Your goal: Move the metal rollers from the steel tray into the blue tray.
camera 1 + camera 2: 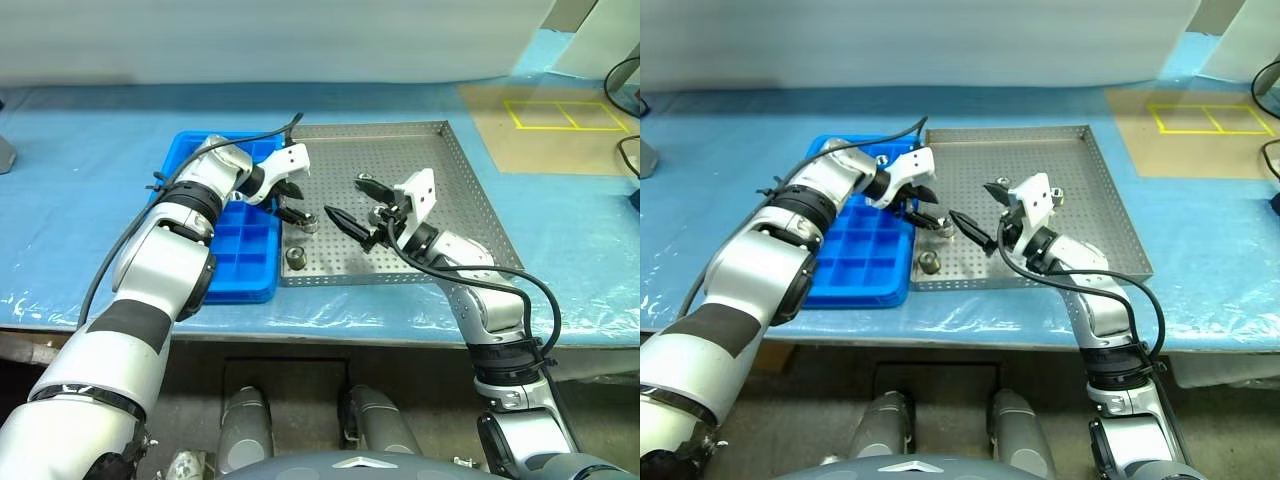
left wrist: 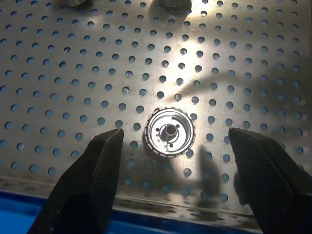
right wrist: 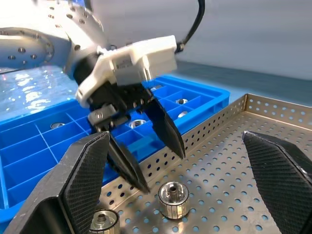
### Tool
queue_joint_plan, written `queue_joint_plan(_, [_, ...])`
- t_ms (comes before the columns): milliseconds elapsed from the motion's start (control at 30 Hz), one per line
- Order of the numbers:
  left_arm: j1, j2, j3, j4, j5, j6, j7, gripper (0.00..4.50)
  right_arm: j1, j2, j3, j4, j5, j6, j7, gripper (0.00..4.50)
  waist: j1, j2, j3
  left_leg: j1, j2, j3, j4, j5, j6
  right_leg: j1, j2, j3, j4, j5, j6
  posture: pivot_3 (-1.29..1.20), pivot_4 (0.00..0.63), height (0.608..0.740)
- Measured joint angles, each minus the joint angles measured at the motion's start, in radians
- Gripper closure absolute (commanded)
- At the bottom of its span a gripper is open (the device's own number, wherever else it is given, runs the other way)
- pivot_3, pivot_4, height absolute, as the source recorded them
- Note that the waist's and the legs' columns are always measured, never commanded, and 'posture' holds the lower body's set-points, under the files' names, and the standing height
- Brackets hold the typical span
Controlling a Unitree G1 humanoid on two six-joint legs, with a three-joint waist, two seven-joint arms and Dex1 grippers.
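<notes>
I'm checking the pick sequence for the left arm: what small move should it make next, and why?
Probably lower the left gripper straight down, then close. Its fingers are open and hang above a metal roller standing on the steel tray, which lies centred between them and is not yet touched.
</notes>
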Motion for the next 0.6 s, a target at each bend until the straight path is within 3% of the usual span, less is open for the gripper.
queue_joint_plan(500, [0.067,-0.016,0.0,-0.011,0.048,-0.042,0.063,0.87,0.057,-0.018,0.0,-0.047,0.003,0.037,-0.023,0.0,-0.003,0.0,0.0,0.005,0.0,0.0,-0.001,0.0,0.0,0.007,0.0,0.0,-0.002,0.0,-0.001,-0.38,0.15,0.74])
queue_joint_plan(600, [0.074,-0.017,0.0,-0.014,0.051,-0.055,0.072,1.43,0.062,-0.027,0.0,-0.069,0.003,0.041,-0.024,0.0,-0.003,0.0,0.0,0.01,0.001,0.001,-0.001,0.0,0.0,0.011,0.0,0.001,-0.005,-0.001,-0.002,-0.38,0.15,0.74])
